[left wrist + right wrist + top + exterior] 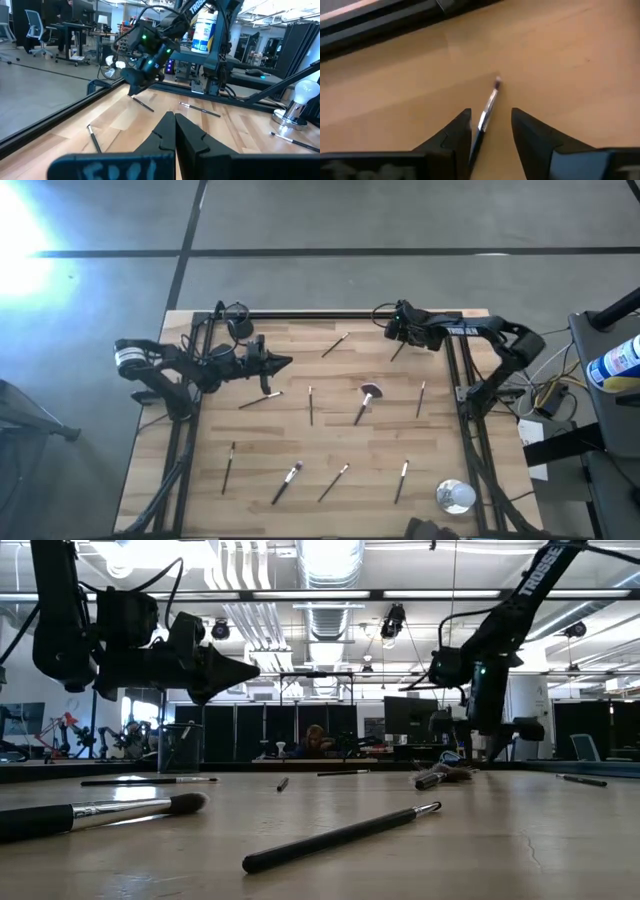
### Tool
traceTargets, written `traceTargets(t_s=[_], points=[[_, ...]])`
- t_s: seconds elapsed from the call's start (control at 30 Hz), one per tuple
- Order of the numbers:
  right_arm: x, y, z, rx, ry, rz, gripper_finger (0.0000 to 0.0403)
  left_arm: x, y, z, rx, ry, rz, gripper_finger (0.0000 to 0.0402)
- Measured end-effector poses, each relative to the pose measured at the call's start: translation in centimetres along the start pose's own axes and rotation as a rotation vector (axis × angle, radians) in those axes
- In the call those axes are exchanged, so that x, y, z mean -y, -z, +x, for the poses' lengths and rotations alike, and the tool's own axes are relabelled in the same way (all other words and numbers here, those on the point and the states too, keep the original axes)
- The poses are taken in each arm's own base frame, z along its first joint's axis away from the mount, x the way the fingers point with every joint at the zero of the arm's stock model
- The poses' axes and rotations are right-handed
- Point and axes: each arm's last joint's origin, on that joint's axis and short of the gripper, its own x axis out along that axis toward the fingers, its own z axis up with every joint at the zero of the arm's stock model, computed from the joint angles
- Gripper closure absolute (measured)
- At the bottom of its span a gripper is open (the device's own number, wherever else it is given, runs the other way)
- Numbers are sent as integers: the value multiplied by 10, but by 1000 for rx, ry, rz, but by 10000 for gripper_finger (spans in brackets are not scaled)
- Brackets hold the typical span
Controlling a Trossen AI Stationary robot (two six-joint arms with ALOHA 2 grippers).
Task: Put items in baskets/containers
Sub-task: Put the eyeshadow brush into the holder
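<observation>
Right tool (490,131) open astride a thin brush (487,111) on the table (330,440), left tool (285,363) closed, empty, fluffy brush (366,400) between them

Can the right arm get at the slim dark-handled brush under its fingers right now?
Probably yes. The right gripper is open and the slim dark-handled brush lies between its fingers on bare wooden table, nothing beside it.

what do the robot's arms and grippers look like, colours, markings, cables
Both arms are dark, nearly black, jointed links with loose black cables looping around them. The right arm carries white TROSSEN lettering and a green light near its wrist. The left gripper and right gripper each have two dark wedge-shaped fingers tapering to points.
</observation>
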Motion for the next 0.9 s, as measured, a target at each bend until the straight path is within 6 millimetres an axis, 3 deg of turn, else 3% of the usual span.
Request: traceTargets(t_s=[0.2,0.57,0.9], points=[[-4,0,8,12,34,-37,293,0,1,0,-9,-1,-1,402],[-23,2,6,-85,-83,-303,368,0,1,0,-11,-2,-2,402],[-22,7,5,-132,-89,-328,355,0,1,0,-12,-2,-10,401]])
